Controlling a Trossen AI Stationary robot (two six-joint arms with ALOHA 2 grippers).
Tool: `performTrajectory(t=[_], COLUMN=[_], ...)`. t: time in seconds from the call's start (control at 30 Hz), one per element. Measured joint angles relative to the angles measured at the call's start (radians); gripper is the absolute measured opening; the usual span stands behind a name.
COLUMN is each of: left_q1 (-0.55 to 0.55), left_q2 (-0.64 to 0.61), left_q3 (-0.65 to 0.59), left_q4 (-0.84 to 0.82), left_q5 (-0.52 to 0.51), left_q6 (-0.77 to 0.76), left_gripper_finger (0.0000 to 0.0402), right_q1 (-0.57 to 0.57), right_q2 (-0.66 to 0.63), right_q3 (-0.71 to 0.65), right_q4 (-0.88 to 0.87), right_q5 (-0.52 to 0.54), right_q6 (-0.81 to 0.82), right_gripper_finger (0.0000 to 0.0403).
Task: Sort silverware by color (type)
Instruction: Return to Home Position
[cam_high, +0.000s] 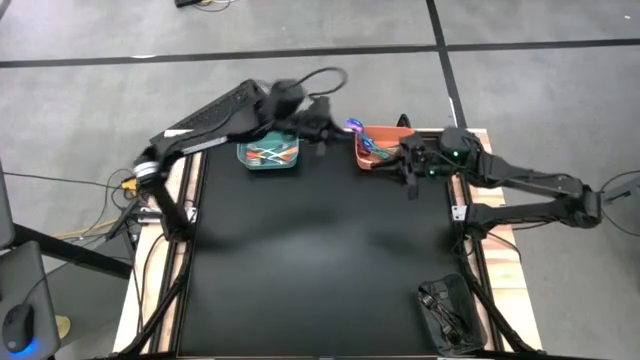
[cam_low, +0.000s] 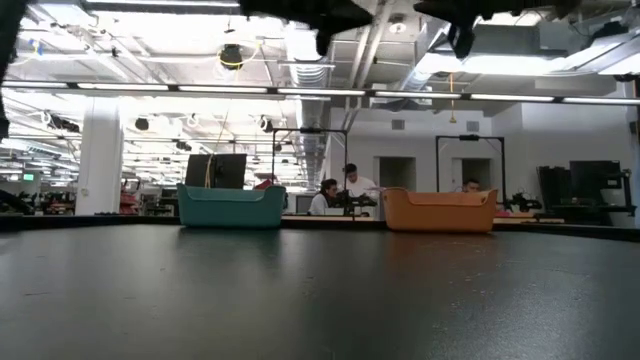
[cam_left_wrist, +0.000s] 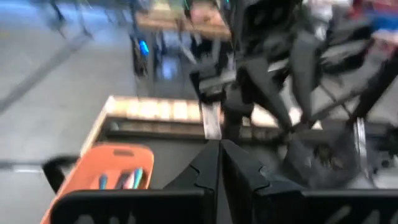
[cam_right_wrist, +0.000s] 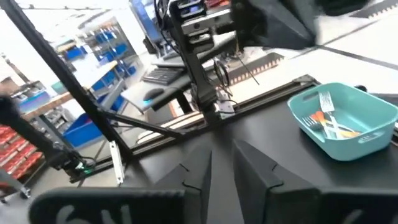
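A teal bin (cam_high: 268, 153) and an orange bin (cam_high: 380, 148) stand side by side at the table's far edge, each with silverware in it. Forks with orange and pale handles lie in the teal bin (cam_right_wrist: 344, 119). Teal and pink handles show in the orange bin (cam_left_wrist: 102, 180), and a spoon's purple bowl (cam_high: 353, 125) sticks up over that bin's far left corner. My left gripper (cam_left_wrist: 219, 158) is shut with nothing in it, up in the air between the two bins (cam_high: 322, 128). My right gripper (cam_right_wrist: 221, 163) hovers over the orange bin's near edge, its fingers a little apart with nothing between them.
A dark bundle of cables or tools (cam_high: 447, 308) lies at the table's near right corner. The black mat (cam_high: 320, 260) between the bins and the near edge is bare. People sit at desks in the room beyond the table (cam_low: 345, 192).
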Motion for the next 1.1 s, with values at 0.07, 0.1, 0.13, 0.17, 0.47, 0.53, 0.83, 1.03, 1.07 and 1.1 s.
performTrajectory(t=[0.07,0.1,0.13,0.17,0.47,0.53,0.83,1.03,1.07,1.1], left_q1=[-0.014,-0.021,-0.026,-0.03,-0.052,-0.058,-0.106,-0.108,-0.108,-0.108], left_q2=[-0.107,-0.157,-0.207,-0.255,-0.656,-0.724,-0.98,-1.125,-1.14,-1.154], left_q3=[-0.175,-0.258,-0.341,-0.419,-0.996,-1.071,-1.322,-1.4,-1.409,-1.42], left_q4=[0.151,0.212,0.273,0.324,0.67,0.676,0.824,0.78,0.773,0.764], left_q5=[-0.056,-0.086,-0.113,-0.132,-0.15,-0.148,-0.278,-0.301,-0.3,-0.298], left_q6=[-0.059,-0.088,-0.115,-0.139,-0.182,-0.171,-0.187,-0.223,-0.223,-0.224], left_gripper_finger=[0.0002,0.0002,0.0002,0.0002,0.0,0.0,0.0,0.0,0.0,0.0], right_q1=[0.008,0.01,0.011,0.017,0.09,0.101,0.137,0.084,0.078,0.073], right_q2=[-0.013,-0.014,-0.014,-0.013,0.065,0.086,-0.051,-0.256,-0.288,-0.318], right_q3=[-0.024,-0.031,-0.037,-0.043,-0.059,-0.059,-0.059,-0.088,-0.106,-0.13], right_q4=[0.021,0.02,0.02,0.018,-0.039,-0.032,-0.081,-0.206,-0.199,-0.179], right_q5=[0.0,0.0,0.0,0.0,0.011,0.016,0.003,-0.027,-0.031,-0.033], right_q6=[-0.004,-0.013,-0.029,-0.047,-0.162,-0.184,-0.433,-0.451,-0.44,-0.42], right_gripper_finger=[0.0074,0.0067,0.0061,0.0053,0.001,0.0011,0.0006,0.0006,0.0006,0.0006])
